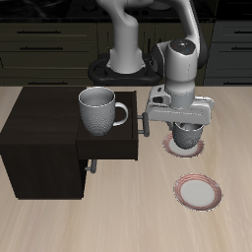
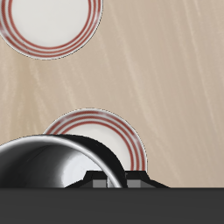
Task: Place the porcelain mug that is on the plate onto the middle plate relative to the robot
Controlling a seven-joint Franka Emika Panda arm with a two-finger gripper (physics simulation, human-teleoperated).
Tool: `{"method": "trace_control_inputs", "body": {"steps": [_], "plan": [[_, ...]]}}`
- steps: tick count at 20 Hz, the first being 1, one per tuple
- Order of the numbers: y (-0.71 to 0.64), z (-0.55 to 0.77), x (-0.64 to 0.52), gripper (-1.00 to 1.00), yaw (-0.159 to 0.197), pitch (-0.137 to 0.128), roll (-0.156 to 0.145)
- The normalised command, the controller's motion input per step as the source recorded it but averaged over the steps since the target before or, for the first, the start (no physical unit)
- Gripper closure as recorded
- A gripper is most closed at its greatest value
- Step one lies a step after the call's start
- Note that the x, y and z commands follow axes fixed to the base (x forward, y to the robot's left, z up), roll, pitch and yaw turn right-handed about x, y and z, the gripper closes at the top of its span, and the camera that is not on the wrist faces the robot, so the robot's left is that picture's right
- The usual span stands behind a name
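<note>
Speckled grey-white, the porcelain mug [image 1: 187, 133] hangs clamped in the claw [image 1: 184, 122], lifted directly above the plate [image 1: 185, 147]. From that plate, the middle plate [image 1: 198, 191] lies toward the bench's [image 1: 118, 221] front edge.

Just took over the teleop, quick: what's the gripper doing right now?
Gripper: closed on the porcelain mug, above the plate.
</note>
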Motion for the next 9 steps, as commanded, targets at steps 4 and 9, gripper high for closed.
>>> {"method": "trace_control_inputs", "body": {"steps": [4, 9], "plan": [[0.07, 0.14, -0.08, -1.00, -0.019, -0.004, 0.030], [0.00, 0.34, -0.13, -1.00, 0.020, -0.051, 0.010]]}}
